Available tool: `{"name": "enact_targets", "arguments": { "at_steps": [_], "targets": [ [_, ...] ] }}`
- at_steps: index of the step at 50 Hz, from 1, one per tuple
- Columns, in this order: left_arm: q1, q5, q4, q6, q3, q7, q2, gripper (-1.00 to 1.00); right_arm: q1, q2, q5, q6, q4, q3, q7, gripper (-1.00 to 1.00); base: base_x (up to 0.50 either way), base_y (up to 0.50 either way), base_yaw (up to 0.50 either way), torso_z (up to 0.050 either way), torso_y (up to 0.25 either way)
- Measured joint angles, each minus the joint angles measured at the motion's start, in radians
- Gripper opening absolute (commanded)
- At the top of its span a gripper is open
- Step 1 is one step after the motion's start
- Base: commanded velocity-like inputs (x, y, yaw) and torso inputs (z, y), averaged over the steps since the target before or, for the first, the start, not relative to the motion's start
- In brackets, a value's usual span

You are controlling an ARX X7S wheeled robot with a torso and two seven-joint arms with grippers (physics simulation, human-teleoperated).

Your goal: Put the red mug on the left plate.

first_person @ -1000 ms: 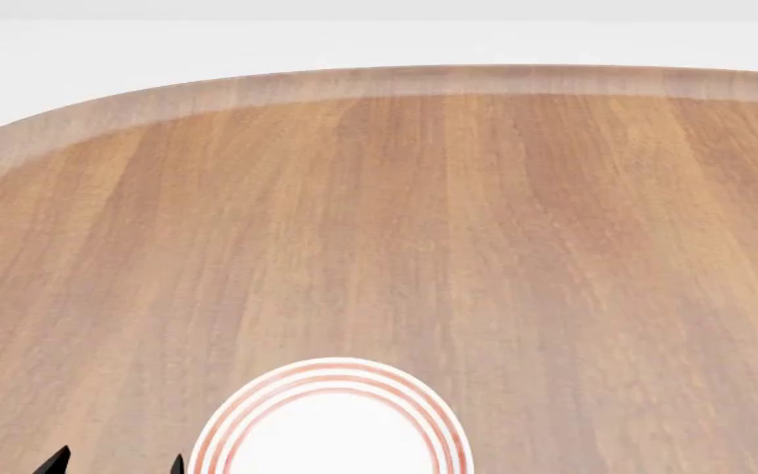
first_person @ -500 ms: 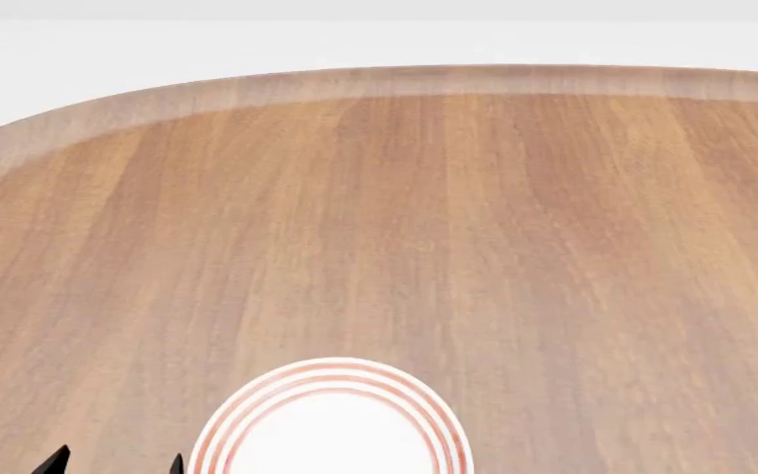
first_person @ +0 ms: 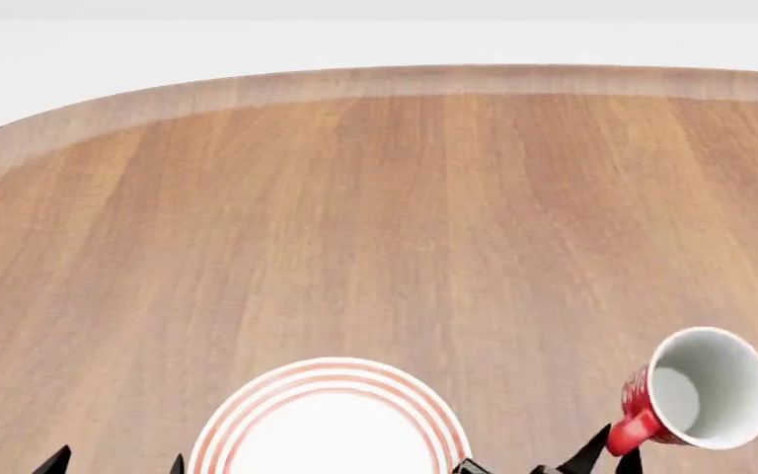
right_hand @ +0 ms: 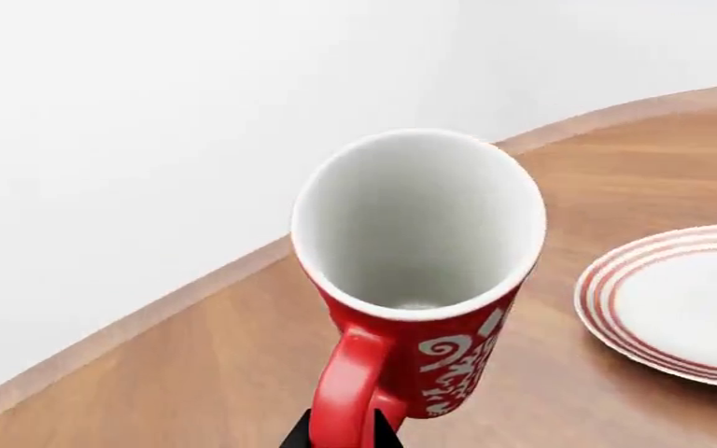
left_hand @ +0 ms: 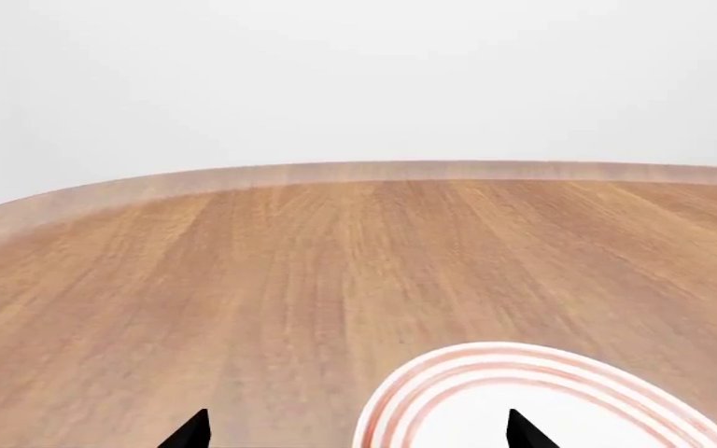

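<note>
One red mug and one red-ringed plate are seen on one wooden table.
The mug, white inside with white swirls, is clamped by its handle in the right gripper, right of the plate; the left gripper is held apart.

Little of the robot shows: plain matte black, sharply pointed fingertips on the left gripper, two slim wedges apiece, and the same black tapered tips on the right gripper, these with pale patches and a jagged outline.
</note>
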Motion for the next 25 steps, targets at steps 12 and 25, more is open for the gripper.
{"name": "enact_targets", "arguments": {
  "at_steps": [12,25],
  "targets": [
    [0.001,-0.004,0.005,0.001,0.004,-0.005,-0.005,1.0,0.02,0.025,-0.033,0.01,0.01,-0.124,-0.133,-1.0,0.0,0.0,0.0,0.0,0.0],
    [0.003,-0.008,0.012,0.001,0.008,-0.011,-0.01,1.0,0.047,0.036,-0.053,0.009,0.075,-0.235,-0.273,-1.0,0.0,0.0,0.0,0.0,0.001]
  ]
}}
